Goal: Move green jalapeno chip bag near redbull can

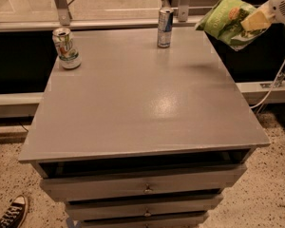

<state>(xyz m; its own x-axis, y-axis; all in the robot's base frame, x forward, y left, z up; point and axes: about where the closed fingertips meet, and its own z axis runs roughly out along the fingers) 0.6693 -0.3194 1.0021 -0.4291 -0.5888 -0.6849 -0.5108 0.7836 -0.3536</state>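
Observation:
The green jalapeno chip bag (226,20) hangs in the air above the table's far right corner, tilted. My gripper (253,21) at the top right is shut on the bag's right end. The redbull can (165,27) stands upright near the table's back edge, a little left of the bag and below it.
A shorter white-and-green can (66,48) stands at the table's far left. The grey table (147,108) has drawers under its front edge. A white cable (277,77) hangs at the right. A sneaker (10,213) shows at the bottom left on the floor.

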